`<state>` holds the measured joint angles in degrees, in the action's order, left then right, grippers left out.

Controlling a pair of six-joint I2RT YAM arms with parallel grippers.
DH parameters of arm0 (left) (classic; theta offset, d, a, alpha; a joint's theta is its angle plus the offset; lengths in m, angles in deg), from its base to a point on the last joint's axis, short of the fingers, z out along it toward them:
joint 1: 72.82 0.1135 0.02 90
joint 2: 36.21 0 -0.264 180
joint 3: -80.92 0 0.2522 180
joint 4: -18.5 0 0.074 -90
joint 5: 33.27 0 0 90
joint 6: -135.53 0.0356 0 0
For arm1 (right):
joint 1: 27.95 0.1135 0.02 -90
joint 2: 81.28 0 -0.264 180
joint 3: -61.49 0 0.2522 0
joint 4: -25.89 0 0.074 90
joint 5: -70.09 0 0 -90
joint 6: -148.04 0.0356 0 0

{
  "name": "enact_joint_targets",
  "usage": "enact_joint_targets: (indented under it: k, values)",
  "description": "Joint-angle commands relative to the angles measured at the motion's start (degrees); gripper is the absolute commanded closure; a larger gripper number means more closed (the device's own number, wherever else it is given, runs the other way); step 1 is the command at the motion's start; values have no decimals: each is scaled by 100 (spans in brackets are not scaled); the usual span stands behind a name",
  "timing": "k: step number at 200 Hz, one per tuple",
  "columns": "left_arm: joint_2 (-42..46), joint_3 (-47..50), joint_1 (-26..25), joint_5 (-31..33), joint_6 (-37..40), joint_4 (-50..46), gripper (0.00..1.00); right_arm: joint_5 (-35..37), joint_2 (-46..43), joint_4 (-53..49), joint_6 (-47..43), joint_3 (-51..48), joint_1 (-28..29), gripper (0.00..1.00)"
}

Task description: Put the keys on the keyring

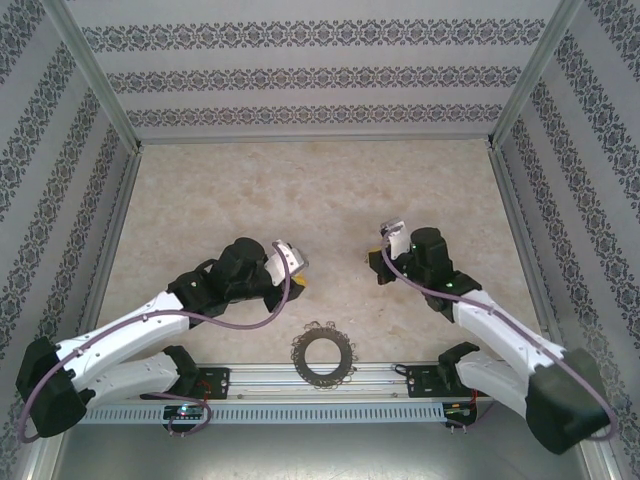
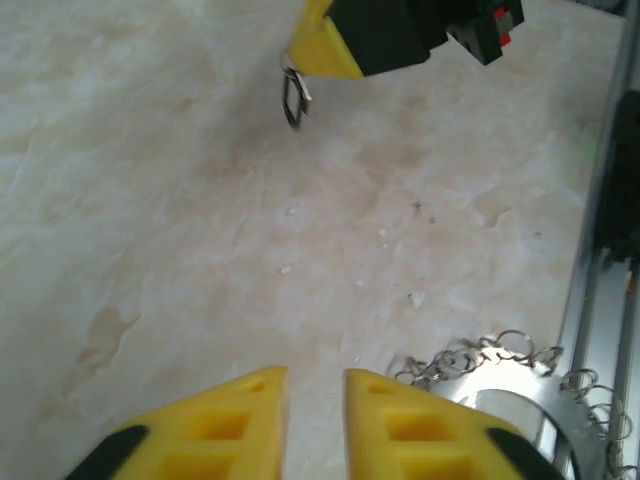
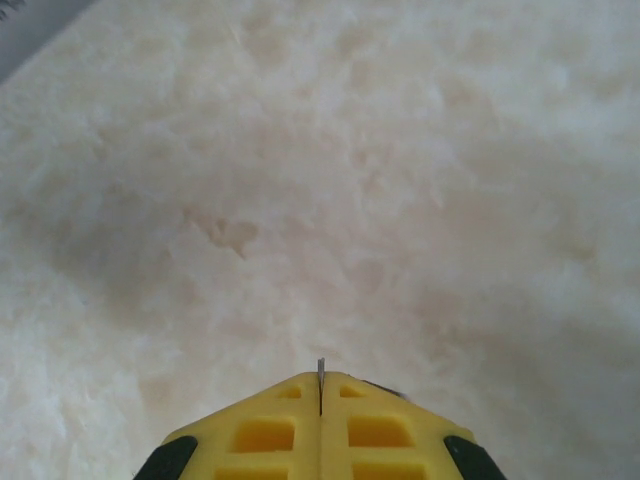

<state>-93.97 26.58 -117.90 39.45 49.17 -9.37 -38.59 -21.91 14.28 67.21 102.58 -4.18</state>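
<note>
The keyring [image 1: 322,355] lies flat at the table's near edge between the two arm bases; its grey rim fringed with wire loops also shows in the left wrist view as the keyring [image 2: 520,385]. My left gripper [image 1: 299,280] hovers up and left of it, and its yellow fingers [image 2: 240,420] stand a little apart with nothing between them. My right gripper [image 1: 378,268] is shut on the key: a thin silver sliver of the key [image 3: 321,372] pokes out between its pressed tips. From the left wrist, the key [image 2: 292,98] hangs under the right gripper [image 2: 318,55].
A metal rail [image 1: 320,378] runs along the near edge partly under the keyring. Patterned walls [image 1: 60,180] close in the left, right and back. The pale marble tabletop [image 1: 320,200] stretches beyond both grippers.
</note>
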Motion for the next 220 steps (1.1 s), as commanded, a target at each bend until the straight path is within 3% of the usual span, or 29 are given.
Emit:
enact_joint_targets:
  k: [1,25,77,112,166,220]
  values:
    - [-120,147,139,11,-848,-30,67,-55,553,139,388,188,63,100]
    - [-363,78,140,-166,-1229,-676,56,39,961,266,560,103,309,97]
    - [-518,237,140,-247,-1559,-688,43,447,1058,134,726,46,750,66]
    - [-500,464,281,-279,-1919,-475,41,475,763,-765,566,333,1294,46]
    - [106,1139,739,-321,-2660,52,37,511,1149,-1475,734,558,2224,41]
    - [464,1472,1006,-237,-2834,353,35,660,2431,-2082,591,1369,2947,42]
